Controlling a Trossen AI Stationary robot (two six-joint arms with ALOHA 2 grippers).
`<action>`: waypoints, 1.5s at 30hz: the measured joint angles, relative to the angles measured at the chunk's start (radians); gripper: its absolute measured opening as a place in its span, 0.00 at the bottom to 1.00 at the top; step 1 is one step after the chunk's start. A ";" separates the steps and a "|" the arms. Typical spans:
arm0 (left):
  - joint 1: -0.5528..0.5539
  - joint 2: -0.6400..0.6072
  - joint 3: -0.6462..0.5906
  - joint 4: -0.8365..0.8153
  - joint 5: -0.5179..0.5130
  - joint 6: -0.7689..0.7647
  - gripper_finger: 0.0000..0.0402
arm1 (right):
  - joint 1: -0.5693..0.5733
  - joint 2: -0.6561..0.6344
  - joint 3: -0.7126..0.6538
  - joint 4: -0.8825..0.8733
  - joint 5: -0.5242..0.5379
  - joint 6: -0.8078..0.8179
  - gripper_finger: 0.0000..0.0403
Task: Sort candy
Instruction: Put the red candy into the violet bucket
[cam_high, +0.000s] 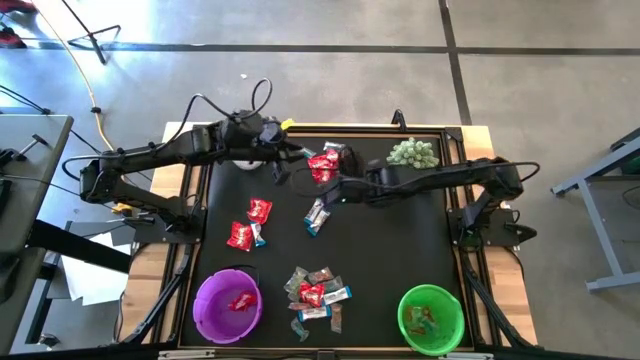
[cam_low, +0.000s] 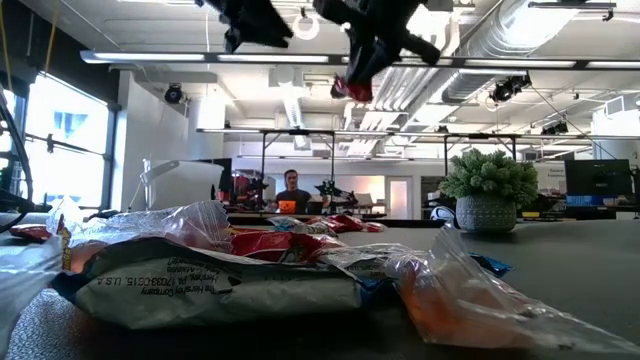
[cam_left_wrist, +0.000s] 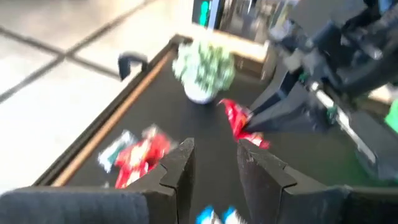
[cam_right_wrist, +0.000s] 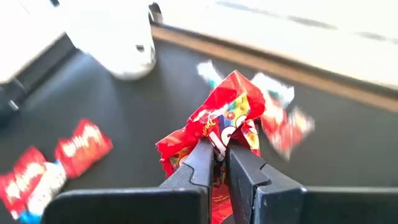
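Note:
My right gripper is shut on a shiny red candy packet and holds it high above the table's far middle; the low view shows it under the fingers. My left gripper stands open and empty just left of it, fingers pointing at the packet. Other candy lies flat on the black mat: a few pieces under the held packet, two red packets, a blue-and-white bar and a pile near the front. My right gripper pinches the red packet's crumpled lower middle between its two fingers. The fingers slant down from the table's right side. The packet is lifted clear of the mat, and its upper part fans out beyond the fingertips.
A purple bowl with a red packet in it stands at the front left, a green bowl with some candy at the front right. A spiky pale green plant in a pot stands at the far right. A wooden rim frames the mat.

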 joint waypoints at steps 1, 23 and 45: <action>0.000 0.000 0.000 0.032 0.005 -0.010 0.26 | 0.000 -0.012 0.000 0.026 0.019 -0.033 0.04; 0.000 0.000 0.000 0.291 0.045 -0.093 0.31 | -0.001 -0.053 0.001 0.503 0.140 -0.661 0.04; 0.000 0.001 0.000 0.303 0.043 -0.046 0.50 | 0.000 -0.053 0.007 0.673 0.072 -0.872 0.04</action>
